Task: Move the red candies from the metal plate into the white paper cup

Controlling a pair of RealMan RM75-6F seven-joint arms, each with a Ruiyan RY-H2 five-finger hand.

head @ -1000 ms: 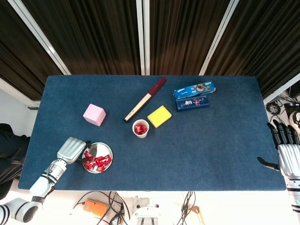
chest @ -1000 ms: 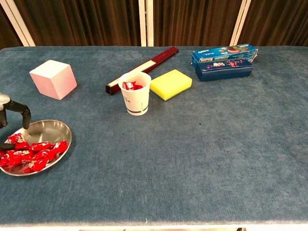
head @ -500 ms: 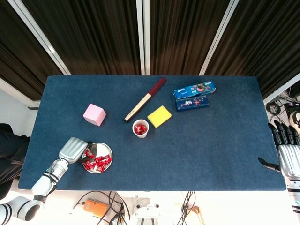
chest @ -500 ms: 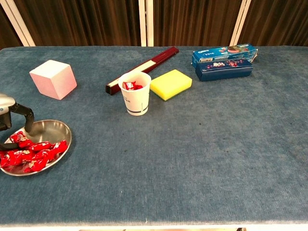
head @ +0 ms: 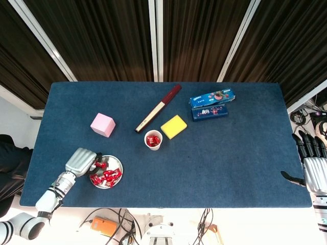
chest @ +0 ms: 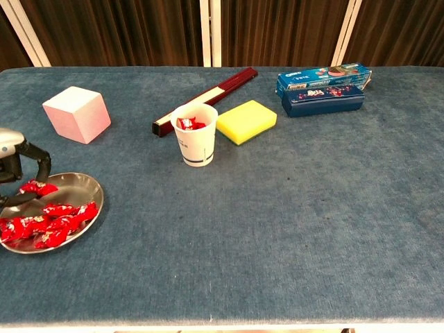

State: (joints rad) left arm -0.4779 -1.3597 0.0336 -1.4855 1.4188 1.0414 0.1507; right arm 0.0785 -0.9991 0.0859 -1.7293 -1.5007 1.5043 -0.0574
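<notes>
From above, at the counter's near left corner, the left hand [head: 82,162] sits over the rim of the metal plate [head: 117,162], fingers pinching one of the red candies [head: 100,165] just clear of the heap. The white paper cup [head: 153,139] stands well apart toward the middle, some candies already inside. The right hand [head: 312,166] waits off the counter's right edge, fingers apart, holding nothing. A good carry would keep the pinch firm, rise clear of the rim, and release only directly over the cup's mouth.

At chest level, the pinched candy [chest: 36,187] hangs above the plate [chest: 87,187]; its crinkled, glossy wrapper looks slippery. The rest [chest: 48,225] lie piled at the plate's near side.
</notes>
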